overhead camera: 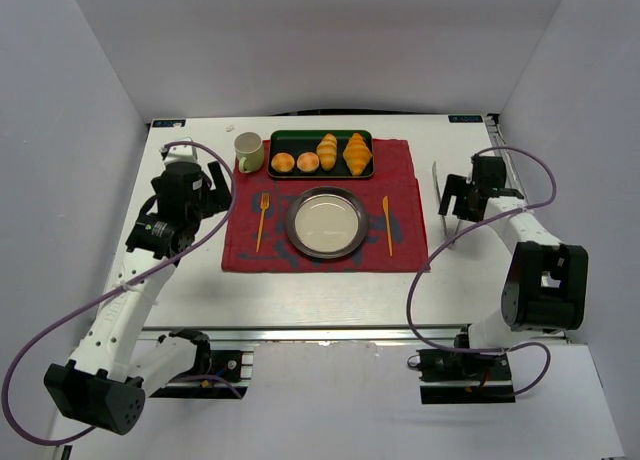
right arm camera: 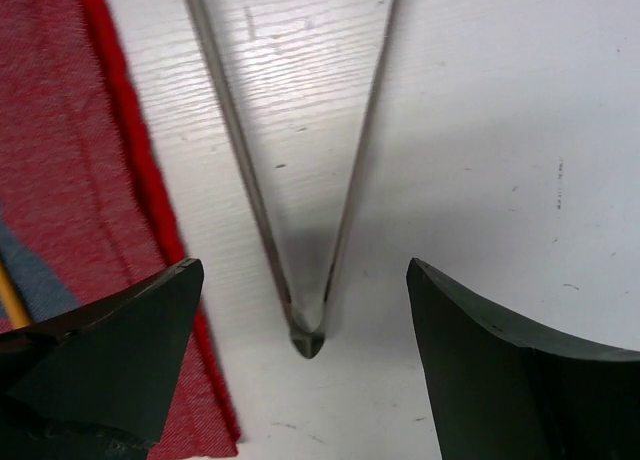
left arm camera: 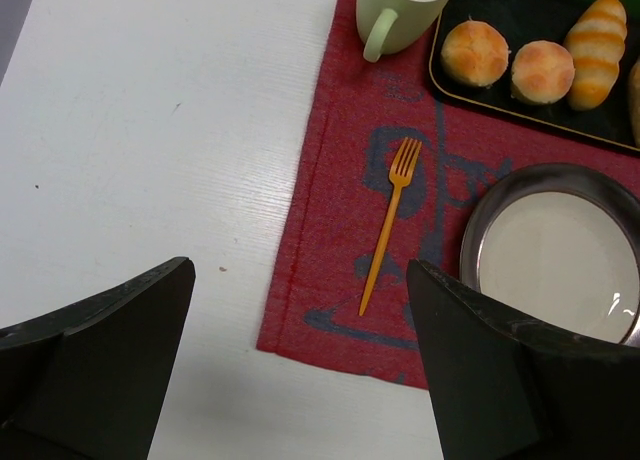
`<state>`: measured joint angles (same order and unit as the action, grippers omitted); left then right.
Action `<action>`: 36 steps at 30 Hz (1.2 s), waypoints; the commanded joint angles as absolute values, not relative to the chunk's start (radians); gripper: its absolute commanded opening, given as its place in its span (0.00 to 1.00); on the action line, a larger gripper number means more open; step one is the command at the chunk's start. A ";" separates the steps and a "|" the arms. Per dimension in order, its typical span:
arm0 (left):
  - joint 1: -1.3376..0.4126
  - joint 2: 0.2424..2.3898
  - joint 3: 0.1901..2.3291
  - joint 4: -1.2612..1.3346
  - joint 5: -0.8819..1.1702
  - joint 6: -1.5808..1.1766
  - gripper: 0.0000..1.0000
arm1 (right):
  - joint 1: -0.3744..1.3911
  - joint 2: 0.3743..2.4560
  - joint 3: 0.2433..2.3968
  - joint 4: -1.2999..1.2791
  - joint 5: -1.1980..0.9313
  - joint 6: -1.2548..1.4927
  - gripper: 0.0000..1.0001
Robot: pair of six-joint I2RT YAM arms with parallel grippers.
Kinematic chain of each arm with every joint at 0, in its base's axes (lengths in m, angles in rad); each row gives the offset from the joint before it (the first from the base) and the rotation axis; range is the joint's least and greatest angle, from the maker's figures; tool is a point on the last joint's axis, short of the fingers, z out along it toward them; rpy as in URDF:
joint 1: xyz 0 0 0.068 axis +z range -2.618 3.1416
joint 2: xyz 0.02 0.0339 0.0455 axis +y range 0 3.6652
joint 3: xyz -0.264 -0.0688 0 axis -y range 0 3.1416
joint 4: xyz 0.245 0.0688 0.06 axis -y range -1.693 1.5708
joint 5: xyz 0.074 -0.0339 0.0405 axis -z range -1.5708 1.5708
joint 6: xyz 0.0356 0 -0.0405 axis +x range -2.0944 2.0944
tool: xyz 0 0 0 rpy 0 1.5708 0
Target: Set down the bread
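The bread, a big golden croissant, lies at the right end of a dark tray at the back of the red cloth. Just its edge shows in the left wrist view. A round metal plate sits bare in front of the tray. My right gripper hangs open over metal tongs on the white table right of the cloth. The tongs' joined end lies between the spread fingers, apart from both. My left gripper is open and holds nothing, above the cloth's left edge.
On the tray left of the bread lie a narrow striped roll and two small round buns. A pale green cup stands left of the tray. An orange fork lies left of the plate, an orange knife right of it.
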<state>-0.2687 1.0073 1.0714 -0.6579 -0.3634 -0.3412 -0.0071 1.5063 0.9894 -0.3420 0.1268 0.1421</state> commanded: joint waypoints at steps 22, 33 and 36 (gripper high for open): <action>-0.268 1.032 1.068 -0.629 -0.351 -0.357 0.98 | -0.055 1.816 1.049 -0.215 0.064 0.123 0.89; -0.270 1.039 1.089 -0.640 -0.353 -0.365 0.98 | -0.034 1.830 1.049 -0.230 0.104 0.138 0.64; -0.270 1.034 1.085 -0.644 -0.350 -0.373 0.98 | -0.026 1.818 1.054 -0.239 0.129 0.140 0.48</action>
<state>-0.2687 1.0405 1.0683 -0.6476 -0.3576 -0.3599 -0.0425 1.7870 1.0500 -0.2245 0.1276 0.1257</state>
